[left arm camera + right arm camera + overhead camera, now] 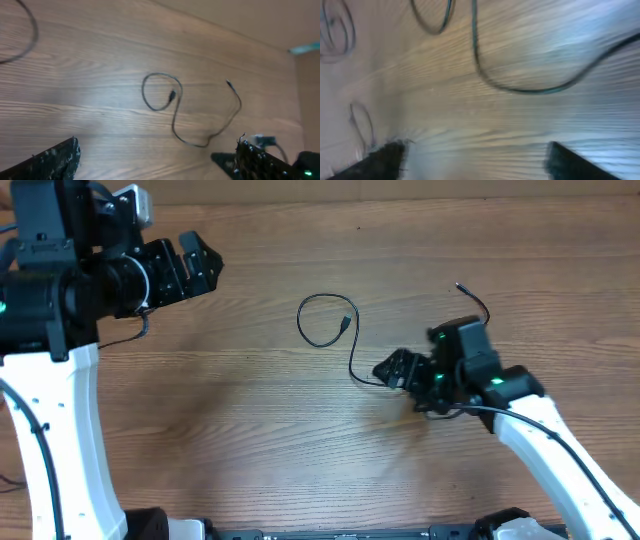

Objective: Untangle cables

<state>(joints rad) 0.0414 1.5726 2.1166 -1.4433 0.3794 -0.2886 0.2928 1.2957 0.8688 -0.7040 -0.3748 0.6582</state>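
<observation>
One black cable (300,320) lies mid-frame on the wooden surface (250,440) in the overhead view. It forms a small loop, and its tail curves down-right to the right gripper (385,370). That right gripper sits low, fingers spread, clamping nothing. At upper left the left gripper (205,260) is raised with fingers apart, well apart from the cable.

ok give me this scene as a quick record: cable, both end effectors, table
cable: one thin black cable lying on the table, curled into a loop at one end
loop end: plug tip lies inside the loop
other end: tip lies free, past the right arm
left end effector: open, far from the cable
right end effector: open, beside the cable's bend, not gripping it
table: wood
right wrist view: blurred
</observation>
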